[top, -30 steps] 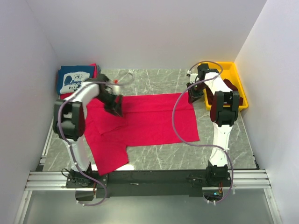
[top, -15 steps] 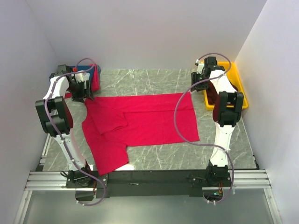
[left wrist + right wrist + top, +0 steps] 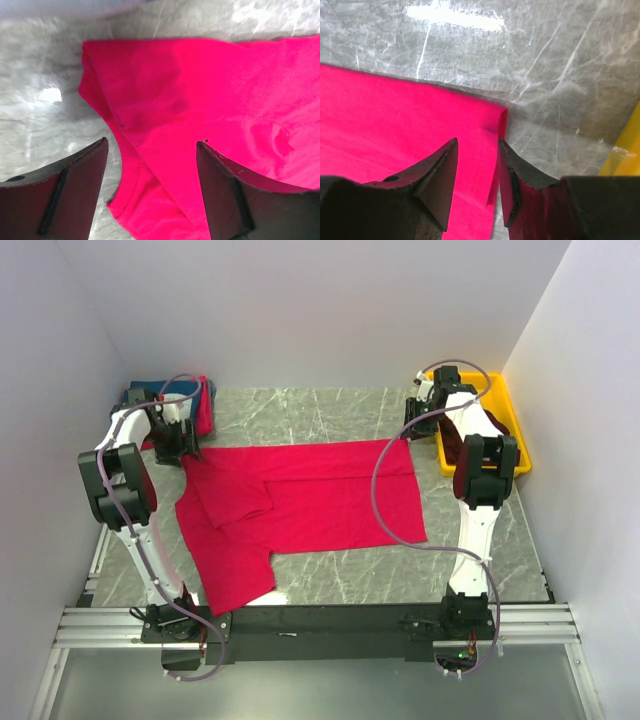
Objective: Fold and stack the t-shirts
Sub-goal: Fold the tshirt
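A bright red t-shirt (image 3: pixel 320 500) lies spread on the marble table, its left sleeve folded in. My left gripper (image 3: pixel 186 447) is open over the shirt's far left corner; in the left wrist view (image 3: pixel 152 141) the red cloth (image 3: pixel 200 100) lies under the wide jaws. My right gripper (image 3: pixel 413 430) is at the far right corner. In the right wrist view (image 3: pixel 477 141) its jaws stand narrowly open with the shirt's hemmed edge (image 3: pixel 490 125) between them. A folded navy shirt (image 3: pixel 140 398) on a red one (image 3: pixel 203 410) sits back left, partly hidden by my left arm.
A yellow bin (image 3: pixel 515 425) stands at the back right with dark maroon cloth (image 3: pixel 452 445) in it; its edge shows in the right wrist view (image 3: pixel 627 150). White walls close in the table on three sides.
My left gripper swung from over the shirt's middle left to its far left corner. My right gripper shifted slightly back to the far right corner. The shirt has not moved.
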Robot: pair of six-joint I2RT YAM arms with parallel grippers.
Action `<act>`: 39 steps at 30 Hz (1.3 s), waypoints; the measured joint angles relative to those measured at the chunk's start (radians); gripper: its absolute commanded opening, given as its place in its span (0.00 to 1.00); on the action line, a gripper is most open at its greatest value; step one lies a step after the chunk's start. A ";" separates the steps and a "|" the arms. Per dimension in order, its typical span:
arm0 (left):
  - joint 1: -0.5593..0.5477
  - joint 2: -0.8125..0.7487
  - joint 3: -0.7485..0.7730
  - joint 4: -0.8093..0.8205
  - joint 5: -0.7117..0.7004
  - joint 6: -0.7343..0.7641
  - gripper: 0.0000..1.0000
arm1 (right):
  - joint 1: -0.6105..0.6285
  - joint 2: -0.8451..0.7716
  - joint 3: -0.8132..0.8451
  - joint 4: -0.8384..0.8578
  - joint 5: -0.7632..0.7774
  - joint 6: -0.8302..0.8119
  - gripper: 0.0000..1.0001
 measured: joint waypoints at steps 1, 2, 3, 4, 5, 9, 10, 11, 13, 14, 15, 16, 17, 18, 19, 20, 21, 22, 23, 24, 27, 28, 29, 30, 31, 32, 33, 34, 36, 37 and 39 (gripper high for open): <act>0.000 0.000 -0.014 0.006 0.005 -0.005 0.74 | 0.000 0.002 0.000 0.000 -0.004 0.002 0.43; 0.000 -0.001 -0.026 0.008 0.014 -0.005 0.73 | 0.000 0.002 0.000 0.000 -0.006 0.003 0.43; 0.000 -0.005 -0.045 0.013 0.031 -0.002 0.71 | 0.000 0.004 0.000 0.000 -0.010 0.004 0.42; 0.001 -0.014 -0.072 0.017 0.053 0.001 0.70 | 0.000 0.005 -0.002 0.001 -0.013 0.004 0.39; 0.001 -0.023 -0.095 0.014 0.071 0.008 0.68 | 0.000 0.006 -0.003 0.002 -0.016 0.005 0.37; 0.000 -0.080 -0.178 -0.005 0.133 0.042 0.66 | 0.000 0.009 -0.007 0.003 -0.026 0.013 0.30; 0.000 -0.098 -0.197 -0.009 0.142 0.047 0.67 | 0.000 0.010 -0.007 0.003 -0.028 0.015 0.29; -0.001 -0.117 -0.217 -0.011 0.148 0.054 0.67 | 0.000 0.010 -0.007 0.003 -0.030 0.016 0.29; -0.002 -0.144 -0.246 -0.015 0.154 0.067 0.71 | 0.000 0.010 -0.007 0.003 -0.035 0.019 0.28; -0.002 -0.155 -0.263 -0.011 0.155 0.070 0.73 | 0.000 0.010 -0.007 0.004 -0.038 0.019 0.28; -0.002 -0.161 -0.276 -0.008 0.155 0.071 0.74 | 0.000 0.010 -0.007 0.004 -0.041 0.022 0.28; -0.002 -0.163 -0.288 -0.008 0.155 0.071 0.74 | 0.000 0.011 -0.007 0.005 -0.043 0.023 0.28; -0.002 -0.163 -0.297 -0.007 0.155 0.071 0.77 | 0.000 0.011 -0.007 0.005 -0.045 0.024 0.28; -0.002 -0.163 -0.304 -0.003 0.155 0.069 0.79 | 0.000 0.013 -0.007 0.006 -0.046 0.026 0.32; -0.002 -0.163 -0.308 -0.002 0.155 0.068 0.80 | 0.000 0.015 -0.007 0.007 -0.046 0.027 0.35; -0.002 -0.163 -0.308 -0.001 0.156 0.066 0.81 | 0.000 0.017 -0.007 0.008 -0.046 0.026 0.38; -0.002 -0.163 -0.307 0.007 0.159 0.064 0.82 | 0.000 0.019 -0.007 0.010 -0.045 0.026 0.41; -0.002 -0.163 -0.306 0.011 0.163 0.064 0.82 | 0.000 0.022 -0.008 0.011 -0.043 0.026 0.42; -0.002 -0.163 -0.304 0.016 0.165 0.063 0.83 | 0.000 0.023 -0.013 0.015 -0.040 0.026 0.43; -0.002 -0.163 -0.303 0.019 0.166 0.063 0.84 | 0.000 0.023 -0.021 0.020 -0.037 0.027 0.45; -0.002 -0.159 -0.278 0.028 0.169 0.054 0.99 | 0.000 0.023 -0.035 0.031 -0.022 0.034 0.46; -0.002 -0.159 -0.271 0.033 0.170 0.055 0.99 | 0.000 0.023 -0.038 0.032 -0.018 0.035 0.46; 0.000 -0.155 -0.257 0.039 0.172 0.046 0.99 | 0.000 0.023 -0.039 0.034 -0.015 0.038 0.46; 0.001 -0.150 -0.247 0.049 0.173 0.040 0.99 | 0.000 0.023 -0.039 0.034 -0.014 0.041 0.44; 0.002 -0.144 -0.236 0.058 0.175 0.037 0.99 | 0.000 0.023 -0.039 0.035 -0.014 0.044 0.43; 0.005 -0.134 -0.225 0.068 0.179 0.033 0.99 | 0.000 0.023 -0.039 0.035 -0.014 0.045 0.42; 0.009 -0.124 -0.215 0.080 0.185 0.024 0.99 | 0.000 0.023 -0.039 0.035 -0.014 0.046 0.39; 0.013 -0.113 -0.205 0.088 0.192 0.018 1.00 | 0.000 0.024 -0.039 0.035 -0.015 0.047 0.38; 0.019 -0.094 -0.191 0.102 0.202 0.006 0.99 | 0.000 0.028 -0.039 0.036 -0.016 0.048 0.32; 0.021 -0.084 -0.184 0.109 0.204 -0.003 0.99 | 0.000 0.030 -0.039 0.036 -0.016 0.050 0.31; 0.025 -0.065 -0.173 0.122 0.207 -0.013 0.99 | 0.000 0.035 -0.039 0.038 -0.020 0.051 0.24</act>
